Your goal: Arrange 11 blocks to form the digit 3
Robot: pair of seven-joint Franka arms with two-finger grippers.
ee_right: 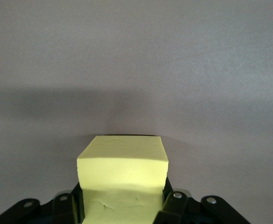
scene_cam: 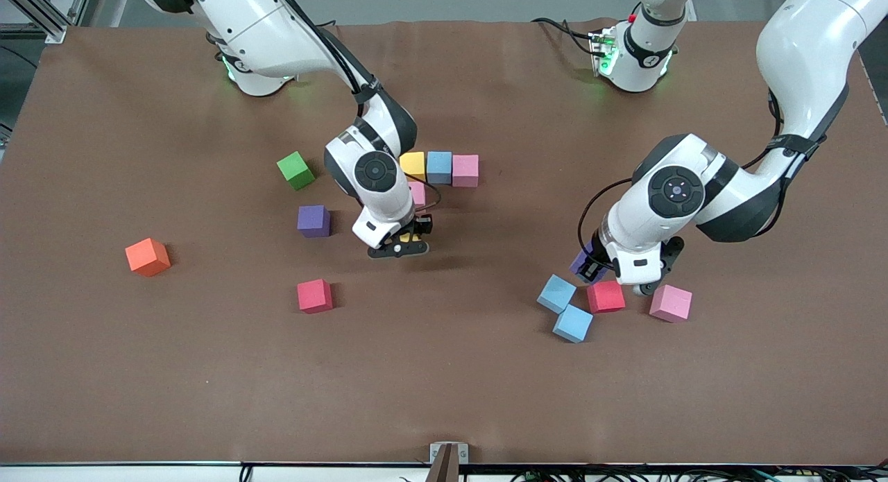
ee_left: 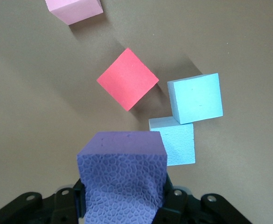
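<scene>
Operator: Status, sweeping from the right arm's end of the table toward the left arm's end?

Technician: An orange cube (scene_cam: 147, 256) and a green cube (scene_cam: 295, 170) are lying apart from the work. A purple block (scene_cam: 313, 220) and a red block (scene_cam: 315, 295) are waiting loose. The right gripper (scene_cam: 401, 248) is hanging over bare table, clamping a yellow block (ee_right: 122, 179). Beside its wrist, the started figure (scene_cam: 438, 168) is showing a yellow, blue, pink row with one pink block touching below the yellow one. The left gripper (scene_cam: 617, 274) is squeezing a purple cube (ee_left: 122, 179) over a cluster of two blue blocks (scene_cam: 564, 307), a red cube (scene_cam: 605, 296) and a pink cube (scene_cam: 671, 302).

Operator: Risks?

Technician: The foam is deforming under the grip, so a block may be springing sideways on release. The right wrist is crowding the row and may be nudging it out of line. The left gripper is hanging well above the cluster.

Operator: Containers?

Technician: None are showing in any view.
</scene>
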